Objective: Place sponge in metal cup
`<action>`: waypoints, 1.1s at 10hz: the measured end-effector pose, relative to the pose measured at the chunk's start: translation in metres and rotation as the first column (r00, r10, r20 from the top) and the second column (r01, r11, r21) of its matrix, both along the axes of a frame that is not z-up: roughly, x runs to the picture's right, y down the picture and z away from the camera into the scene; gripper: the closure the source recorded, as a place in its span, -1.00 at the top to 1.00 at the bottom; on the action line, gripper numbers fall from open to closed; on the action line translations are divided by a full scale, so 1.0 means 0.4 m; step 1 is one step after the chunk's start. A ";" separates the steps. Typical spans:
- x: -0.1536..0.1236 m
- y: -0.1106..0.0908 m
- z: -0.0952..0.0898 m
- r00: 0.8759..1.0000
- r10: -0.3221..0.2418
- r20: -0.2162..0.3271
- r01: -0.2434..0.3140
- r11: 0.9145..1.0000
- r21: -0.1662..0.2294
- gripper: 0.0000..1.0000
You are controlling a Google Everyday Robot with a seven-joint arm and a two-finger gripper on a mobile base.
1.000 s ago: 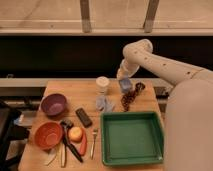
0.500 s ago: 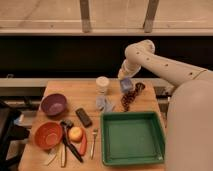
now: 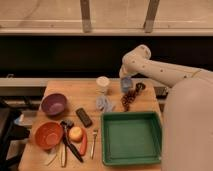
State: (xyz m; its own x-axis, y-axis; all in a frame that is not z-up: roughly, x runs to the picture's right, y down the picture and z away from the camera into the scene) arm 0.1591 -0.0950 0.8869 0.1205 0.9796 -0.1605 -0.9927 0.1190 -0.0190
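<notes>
My gripper [image 3: 125, 79] hangs at the end of the white arm over the back right of the wooden table [image 3: 55, 90], pointing down. Directly under it, and touching or overlapping it, is a small bluish-grey shape that I take for the metal cup [image 3: 126, 86], to the right of the cream container [image 3: 103, 84]. The sponge does not show as a separate thing. It may be hidden at the gripper or merged with that bluish shape. I cannot tell whether anything is held.
A pale blue-grey cloth [image 3: 105, 104] lies in front of the cream container, and a brown knobbly object [image 3: 131, 98] lies right of it. A green tray [image 3: 131, 138] fills the front right. On the left are a dark bar [image 3: 84, 117], a purple bowl [image 3: 54, 104], an orange bowl [image 3: 48, 135], a round fruit [image 3: 76, 133] and utensils.
</notes>
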 end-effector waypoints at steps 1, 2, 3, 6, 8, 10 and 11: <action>0.022 -0.018 0.021 1.000 0.018 -0.021 -0.018 1.000 0.010 -0.74; 0.042 -0.036 0.049 0.998 0.027 -0.048 -0.026 1.000 0.014 -0.74; 0.058 -0.053 0.073 0.997 0.032 -0.073 -0.031 0.999 0.013 -0.74; 0.189 -0.093 0.123 0.983 0.069 -0.172 -0.073 0.997 -0.014 -0.74; 0.273 -0.094 0.109 0.969 0.098 -0.226 -0.106 0.994 -0.026 -0.74; 0.326 -0.087 0.088 0.959 0.127 -0.253 -0.141 0.989 -0.039 -0.74; 0.330 -0.082 0.084 0.957 0.136 -0.255 -0.153 0.987 -0.051 -0.74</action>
